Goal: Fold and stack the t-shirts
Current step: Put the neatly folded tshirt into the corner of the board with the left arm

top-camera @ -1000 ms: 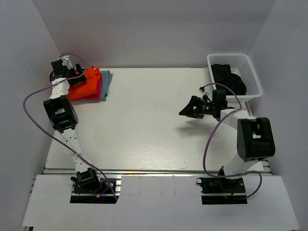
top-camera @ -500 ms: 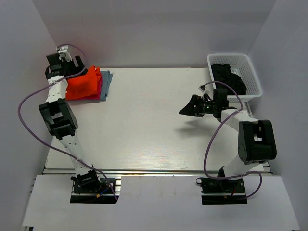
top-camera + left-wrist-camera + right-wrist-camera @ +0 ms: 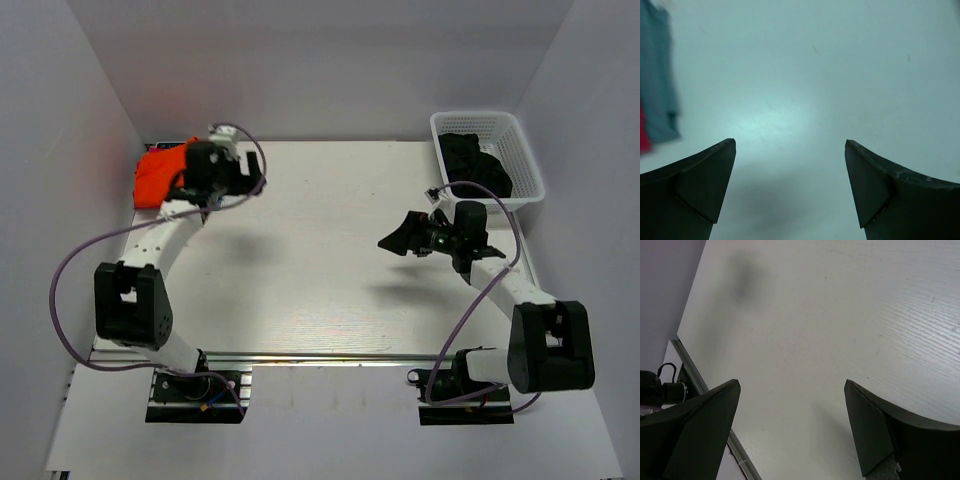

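The bright orange t-shirt (image 3: 158,176) lies folded on top of the stack at the table's far left corner. My left gripper (image 3: 253,183) is open and empty over bare table just right of the stack; my left wrist hides the shirts underneath in the top view. In the left wrist view the gripper (image 3: 790,142) has wide-apart jaws, with the light blue-grey t-shirt (image 3: 657,75) and a strip of the magenta-pink t-shirt (image 3: 642,136) at the left edge. Dark black t-shirts (image 3: 475,165) lie in the basket. My right gripper (image 3: 398,240) (image 3: 791,382) is open and empty above the table.
The white lattice basket (image 3: 525,160) stands at the far right corner. White walls enclose the table on the left, back and right. The right wrist view shows the table's near left edge and rail (image 3: 700,385).
My left gripper has left the orange t-shirt and swung right, off the stack and over bare table. The right gripper has shifted slightly right and stays open.
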Robot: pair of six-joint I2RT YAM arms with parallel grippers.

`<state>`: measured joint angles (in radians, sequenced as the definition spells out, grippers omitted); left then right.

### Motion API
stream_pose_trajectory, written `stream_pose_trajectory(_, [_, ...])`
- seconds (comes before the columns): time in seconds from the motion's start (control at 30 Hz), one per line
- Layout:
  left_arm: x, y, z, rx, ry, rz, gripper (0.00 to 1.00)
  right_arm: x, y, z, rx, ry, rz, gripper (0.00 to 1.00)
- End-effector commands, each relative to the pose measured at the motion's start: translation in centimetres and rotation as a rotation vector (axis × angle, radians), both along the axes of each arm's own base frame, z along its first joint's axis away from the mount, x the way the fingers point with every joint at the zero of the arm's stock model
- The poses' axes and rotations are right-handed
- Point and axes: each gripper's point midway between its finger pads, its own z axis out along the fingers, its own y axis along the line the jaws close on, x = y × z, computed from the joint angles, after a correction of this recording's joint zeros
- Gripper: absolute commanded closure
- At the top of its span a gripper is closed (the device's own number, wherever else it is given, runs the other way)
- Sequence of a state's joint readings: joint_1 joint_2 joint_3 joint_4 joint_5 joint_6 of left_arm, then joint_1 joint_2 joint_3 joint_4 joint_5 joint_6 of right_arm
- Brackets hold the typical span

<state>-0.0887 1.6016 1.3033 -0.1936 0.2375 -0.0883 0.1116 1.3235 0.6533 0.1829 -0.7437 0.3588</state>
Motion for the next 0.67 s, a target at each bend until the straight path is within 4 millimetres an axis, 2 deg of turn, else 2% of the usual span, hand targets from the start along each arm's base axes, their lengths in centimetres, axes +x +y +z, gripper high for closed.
stream_pose_trajectory(0.0, [-4.5,-3.5,-1.5,-0.035,0.014,0.059,0.0,0.3,-0.7,1.3,-0.016,-0.1,-0.058,0.1])
stream_pose_trajectory(0.07, [-6.7,-5.1,-2.3,-0.038,0.039,0.056,0.0,-0.2,-1.2,1.6,-0.022,-0.134,-0.091,0.1])
stream_pose_trajectory(0.1, [-7.7,-5.4,-4.0,-0.013,0.083,0.068,0.0,-0.3,-1.3,2.2,-0.018,-0.157,-0.103,0.1])
stream_pose_trajectory(0.13, [-8.5,-6.5,-4.1,0.016,0.087,0.063,0.0,0.0,-1.8,2.0,-0.035,-0.159,-0.151,0.1])
stream_pose_trajectory(0.17, [-9.7,-6.5,-5.5,0.051,0.138,0.06,0.0,-0.4,-2.1,1.7,-0.036,-0.165,-0.171,0.1])
stream_pose_trajectory(0.2, [-10.1,-6.2,-5.1,0.072,0.131,0.081,0.0,-0.3,-2.4,2.2,-0.029,-0.182,-0.191,0.1])
stream_pose_trajectory(0.27, [-11.4,-6.5,-5.2,0.092,0.129,0.077,0.0,0.0,-3.0,1.9,-0.039,-0.193,-0.245,0.1])
stream_pose_trajectory(0.3, [-12.0,-5.8,-4.7,0.086,0.094,0.097,0.0,0.0,-2.9,2.6,-0.026,-0.218,-0.253,0.1])
stream_pose_trajectory(0.4, [-13.2,-6.0,-4.5,0.084,0.037,0.07,0.0,0.0,-3.2,2.1,-0.012,-0.209,-0.28,0.1])
stream_pose_trajectory(0.43, [-13.6,-6.2,-3.8,0.079,0.01,0.057,0.0,0.0,-3.1,2.1,0.005,-0.209,-0.284,0.1])
stream_pose_trajectory(0.5, [-14.0,-6.0,-4.3,0.091,0.015,0.052,0.0,-0.1,-2.9,1.9,0.019,-0.203,-0.279,0.1])
stream_pose_trajectory(0.63, [-14.2,-5.9,-3.8,0.106,-0.014,0.042,0.0,-0.4,-2.5,1.8,0.053,-0.194,-0.261,0.1])
